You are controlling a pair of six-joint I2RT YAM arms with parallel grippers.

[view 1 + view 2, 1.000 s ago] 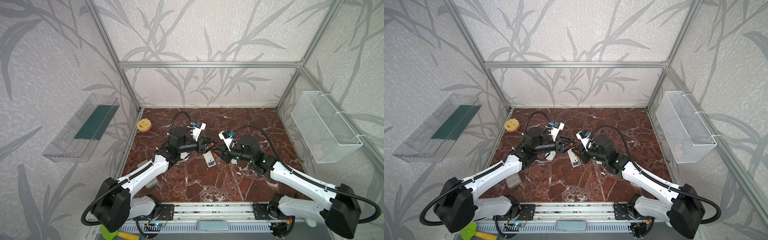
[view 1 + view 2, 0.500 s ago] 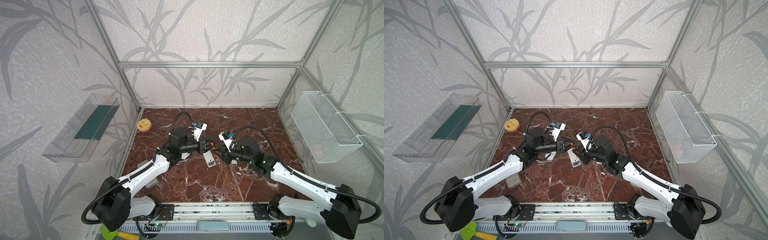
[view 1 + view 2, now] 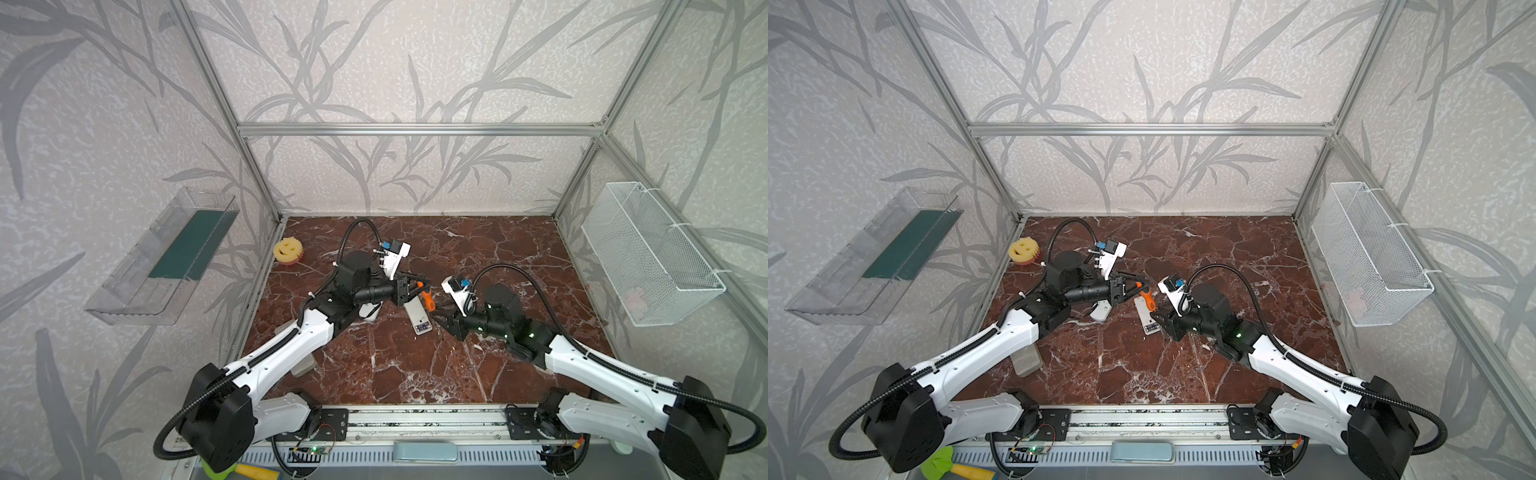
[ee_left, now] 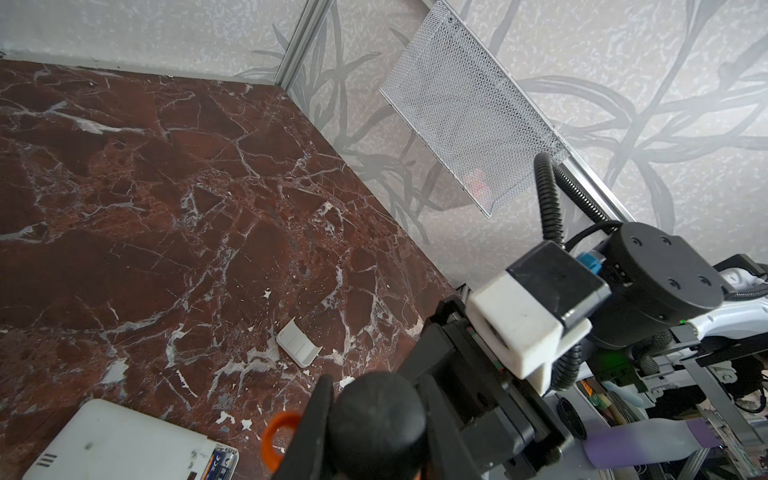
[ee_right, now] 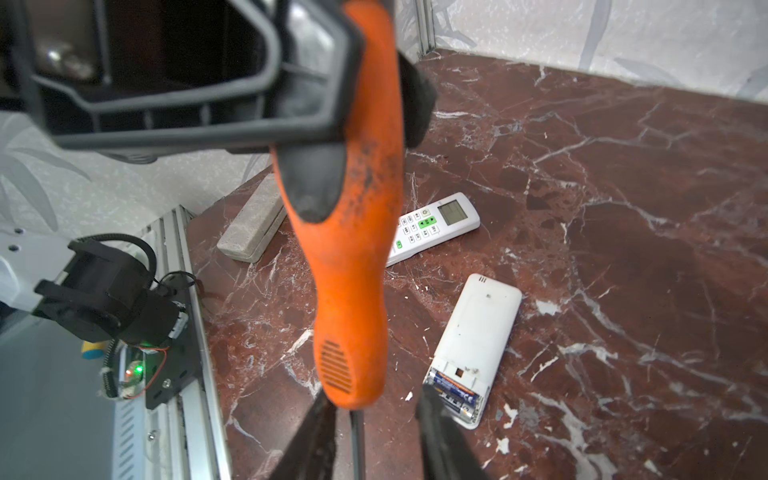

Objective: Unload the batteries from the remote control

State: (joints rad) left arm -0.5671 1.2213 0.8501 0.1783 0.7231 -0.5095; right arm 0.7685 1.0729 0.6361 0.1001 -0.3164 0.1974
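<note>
A white remote control [image 5: 478, 328] lies face down on the marble floor with its battery bay open. Two dark batteries [image 5: 455, 388] with metallic ends sit in the bay. The remote also shows in both top views [image 3: 417, 318] [image 3: 1147, 316] and in the left wrist view [image 4: 116, 440]. My left gripper [image 4: 376, 411] [image 3: 415, 286] is shut on the handle of an orange screwdriver [image 5: 353, 249] [image 3: 427, 299], held above the floor. My right gripper [image 5: 374, 411] [image 3: 439, 319] is open, and the screwdriver's thin shaft passes between its fingers, close to one of them.
A second remote [image 5: 432, 224] lies face up near a grey stone block [image 5: 253, 224]. A loose white battery cover [image 4: 298, 343] rests on the floor. A yellow smiley sponge [image 3: 287, 250] sits at the back left. A wire basket [image 3: 648, 253] and a clear shelf [image 3: 162, 257] hang on the side walls.
My left gripper's jaws have closed on the screwdriver handle. My left arm has stayed almost in place, but my right gripper has moved a little down, off the handle.
</note>
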